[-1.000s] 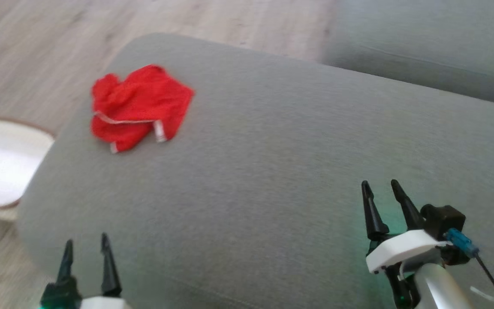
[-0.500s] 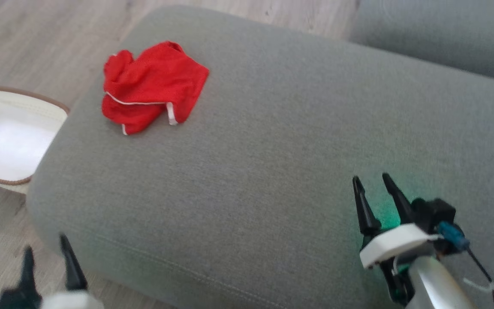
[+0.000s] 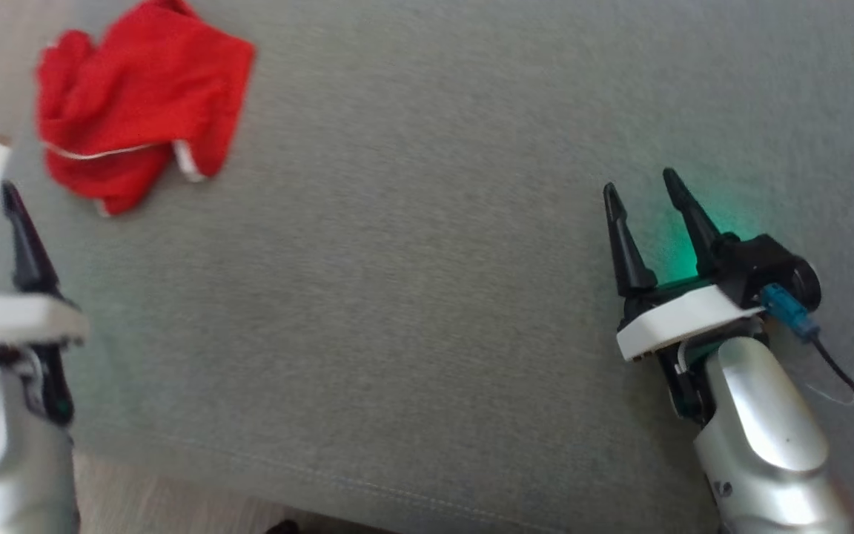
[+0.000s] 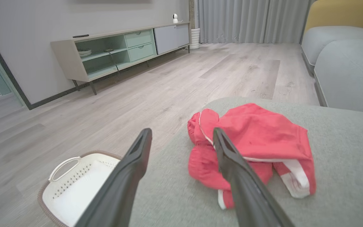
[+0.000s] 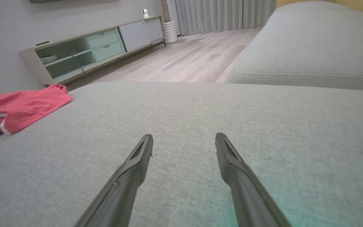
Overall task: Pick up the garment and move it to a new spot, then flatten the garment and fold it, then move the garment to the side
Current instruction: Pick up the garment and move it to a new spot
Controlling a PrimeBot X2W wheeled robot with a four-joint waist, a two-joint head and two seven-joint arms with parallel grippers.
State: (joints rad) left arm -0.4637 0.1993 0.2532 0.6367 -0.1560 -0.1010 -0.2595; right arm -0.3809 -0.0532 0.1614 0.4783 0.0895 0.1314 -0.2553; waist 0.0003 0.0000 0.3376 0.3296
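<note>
as the crumpled red cloth garment (image 3: 138, 104), upper left, looks soft and light, my spread left claw (image 4: 182, 131) should pinch a raised fold.

One finger (image 4: 241, 176) of my left claw (image 4: 182, 132) covers a strip of the garment (image 4: 263, 135); the other hides part of the basket (image 4: 71, 186), whose near rim runs off the bottom edge. Head view's blurry: garment top cropped, basket just a sliver at left edge, my left claw half cut off there. Right wrist view: garment runs off left edge. White item (image 4: 175, 18) on the cabinet (image 4: 68, 60): a small home security camera.
</note>
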